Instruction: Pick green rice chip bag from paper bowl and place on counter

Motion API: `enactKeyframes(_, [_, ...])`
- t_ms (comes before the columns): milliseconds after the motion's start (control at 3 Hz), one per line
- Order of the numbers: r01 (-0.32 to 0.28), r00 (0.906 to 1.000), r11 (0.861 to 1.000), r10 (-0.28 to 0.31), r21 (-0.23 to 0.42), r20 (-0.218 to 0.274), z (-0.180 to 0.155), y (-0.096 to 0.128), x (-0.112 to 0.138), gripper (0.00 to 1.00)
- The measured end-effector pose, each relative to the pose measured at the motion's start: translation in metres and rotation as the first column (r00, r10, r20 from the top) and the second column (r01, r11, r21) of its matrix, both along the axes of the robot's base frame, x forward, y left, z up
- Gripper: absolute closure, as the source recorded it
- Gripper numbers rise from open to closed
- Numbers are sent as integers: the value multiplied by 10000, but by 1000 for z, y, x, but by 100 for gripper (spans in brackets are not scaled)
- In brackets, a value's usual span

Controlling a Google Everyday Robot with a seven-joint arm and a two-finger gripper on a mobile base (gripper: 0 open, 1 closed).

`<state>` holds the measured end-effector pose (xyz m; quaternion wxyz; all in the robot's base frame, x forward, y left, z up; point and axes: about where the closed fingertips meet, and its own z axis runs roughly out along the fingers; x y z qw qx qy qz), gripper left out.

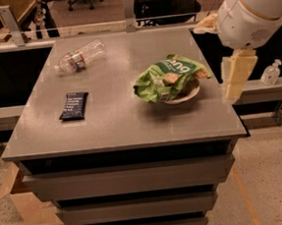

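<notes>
Down at floor level, nearest to me, a speckled pale floor (271, 192) is showing, and an open cardboard box (18, 204) is sitting against the lower left corner of the cabinet. Above it three grey drawer fronts (127, 177) are stacking up, flat and matte, with dark gaps between them. The counter (117, 121) on top is lying broad and rectangular, grey and faintly speckled.

On its left part a small dark blue snack bar wrapper (74, 105) is lying flat. To the right of centre the paper bowl (186, 96) is standing, shallow, round and off-white. The green rice chip bag (167, 77) is resting in it and covering most of it, spilling over the left rim. The bag is looking bright green, glossy and crumpled, with white lettering and pale round chips printed on it.

Off the counter's right edge, just beside the bowl but apart from it, the gripper (236, 76) is hanging cream-coloured below the bulky white arm (255, 6). It is spread wide open.

Farther back on the left a clear plastic bottle (80, 56) is lying on its side. Beyond the counter a rail with grey posts (129, 12) is running across, a small pump bottle (271, 72) is standing on a ledge at right, and a dark office chair (163, 4) is sitting behind.
</notes>
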<state>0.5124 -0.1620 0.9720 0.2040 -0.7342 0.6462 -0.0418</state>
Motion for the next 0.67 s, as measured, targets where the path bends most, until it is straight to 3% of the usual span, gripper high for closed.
enactKeyframes(333, [-1366,9906,9906,1366,83,-1,-12,21,24,0])
enactKeyframes(667, [-2500,9682,9682,2501,109,-46,-22,43,43,0])
